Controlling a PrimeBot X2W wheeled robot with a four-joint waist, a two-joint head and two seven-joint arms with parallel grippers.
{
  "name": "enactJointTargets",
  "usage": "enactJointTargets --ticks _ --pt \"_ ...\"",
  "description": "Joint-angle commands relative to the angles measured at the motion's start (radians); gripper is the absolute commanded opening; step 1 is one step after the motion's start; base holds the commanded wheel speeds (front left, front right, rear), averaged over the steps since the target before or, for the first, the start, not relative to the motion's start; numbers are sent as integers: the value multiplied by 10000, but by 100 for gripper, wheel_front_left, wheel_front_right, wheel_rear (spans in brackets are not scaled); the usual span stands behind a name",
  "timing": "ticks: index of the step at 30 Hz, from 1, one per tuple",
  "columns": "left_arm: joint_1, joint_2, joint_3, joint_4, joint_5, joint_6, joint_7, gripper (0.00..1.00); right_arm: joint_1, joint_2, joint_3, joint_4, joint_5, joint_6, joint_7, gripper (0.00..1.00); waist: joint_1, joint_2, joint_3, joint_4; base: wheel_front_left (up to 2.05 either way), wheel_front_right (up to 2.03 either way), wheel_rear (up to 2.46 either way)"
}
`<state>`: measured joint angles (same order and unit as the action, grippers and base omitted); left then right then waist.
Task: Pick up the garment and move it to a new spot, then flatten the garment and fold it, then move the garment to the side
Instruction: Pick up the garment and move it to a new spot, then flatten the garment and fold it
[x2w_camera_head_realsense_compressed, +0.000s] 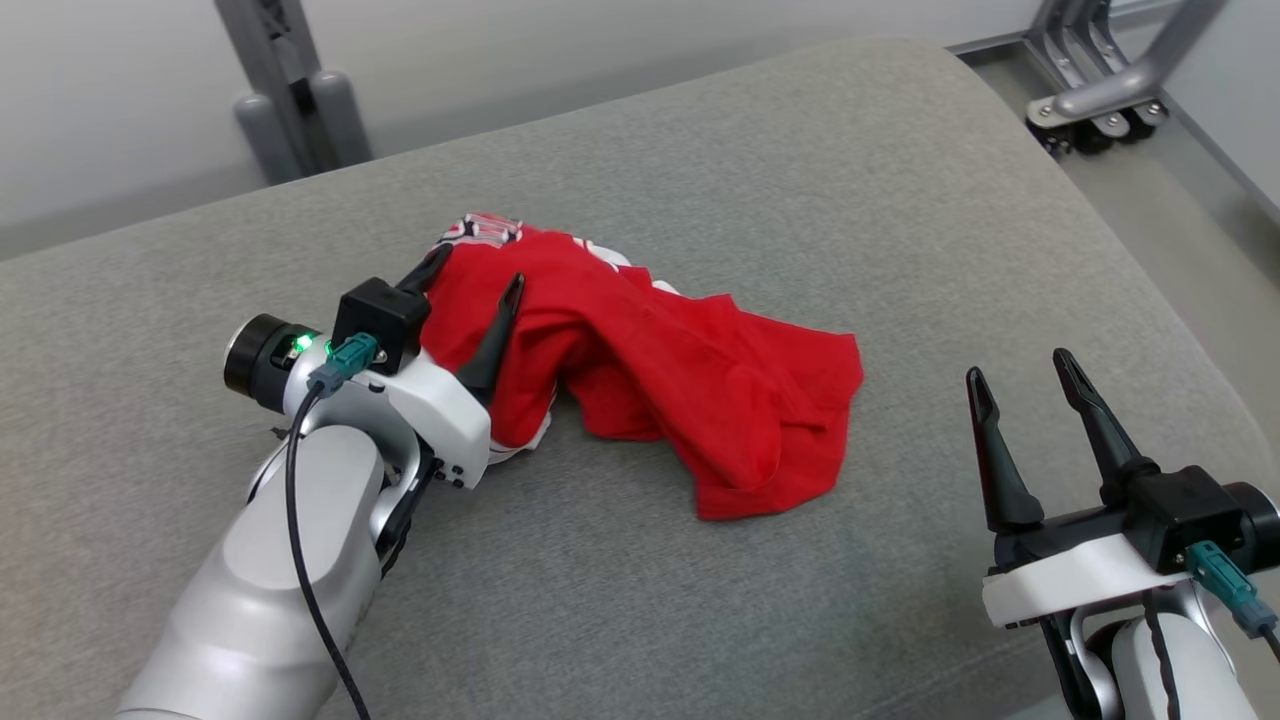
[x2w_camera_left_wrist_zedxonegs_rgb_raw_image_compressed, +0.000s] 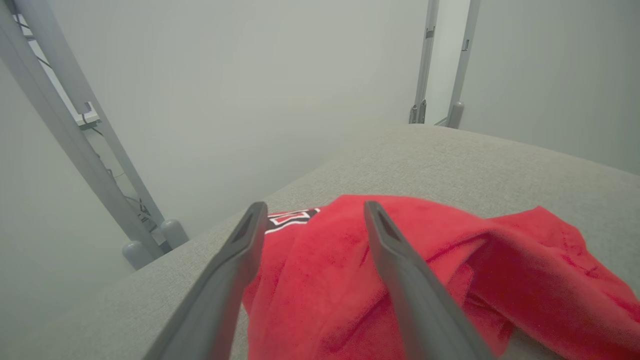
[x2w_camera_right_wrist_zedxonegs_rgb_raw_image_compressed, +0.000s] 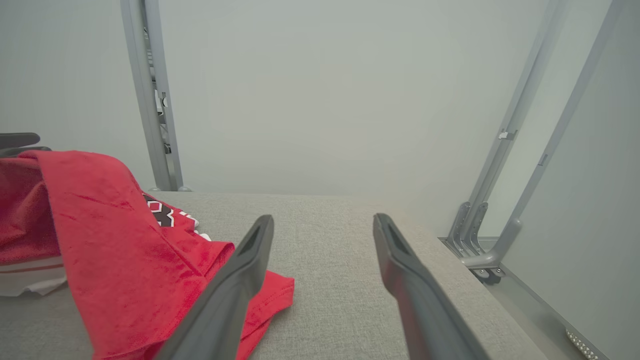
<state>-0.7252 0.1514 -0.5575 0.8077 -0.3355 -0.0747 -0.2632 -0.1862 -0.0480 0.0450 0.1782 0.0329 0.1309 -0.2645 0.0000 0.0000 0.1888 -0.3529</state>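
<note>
A crumpled red garment (x2w_camera_head_realsense_compressed: 700, 370) with black-and-white print and white trim lies in a heap on the grey padded surface (x2w_camera_head_realsense_compressed: 800, 180). My left gripper (x2w_camera_head_realsense_compressed: 475, 280) is at the heap's left end, open, its two dark fingers standing apart over the cloth and holding none of it. In the left wrist view the garment (x2w_camera_left_wrist_zedxonegs_rgb_raw_image_compressed: 525, 270) spreads under and between the parted fingers of the left gripper (x2w_camera_left_wrist_zedxonegs_rgb_raw_image_compressed: 314, 205). My right gripper (x2w_camera_head_realsense_compressed: 1018, 366) is open and empty, to the right of the heap and clear of it. In the right wrist view the garment (x2w_camera_right_wrist_zedxonegs_rgb_raw_image_compressed: 115, 240) lies left of the right gripper (x2w_camera_right_wrist_zedxonegs_rgb_raw_image_compressed: 323, 217).
The padded surface curves down at its far and right edges. A grey metal post (x2w_camera_head_realsense_compressed: 290, 100) stands behind it at the upper left. A frame foot on casters (x2w_camera_head_realsense_compressed: 1100, 100) rests on the floor at the upper right.
</note>
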Motion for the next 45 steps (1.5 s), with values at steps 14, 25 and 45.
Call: enactJointTargets --ticks 14,25,45 --pt "2055 -303 3095 -3582 910 269 -17 100 353 -50 -108 -235 -593 -3 -4 100 0 0 -1120 2199 0 0 0" --pt "5143 -816 5033 -6115 2040 189 -13 100 811 -55 13 -288 -330 -3 -5 100 0 0 -1704 3383 0 0 0" --pt "6924 -991 4510 -6882 1157 1118 -11 100 1278 -50 288 -2 -479 -3 -4 100 0 0 -2024 3412 0 0 0"
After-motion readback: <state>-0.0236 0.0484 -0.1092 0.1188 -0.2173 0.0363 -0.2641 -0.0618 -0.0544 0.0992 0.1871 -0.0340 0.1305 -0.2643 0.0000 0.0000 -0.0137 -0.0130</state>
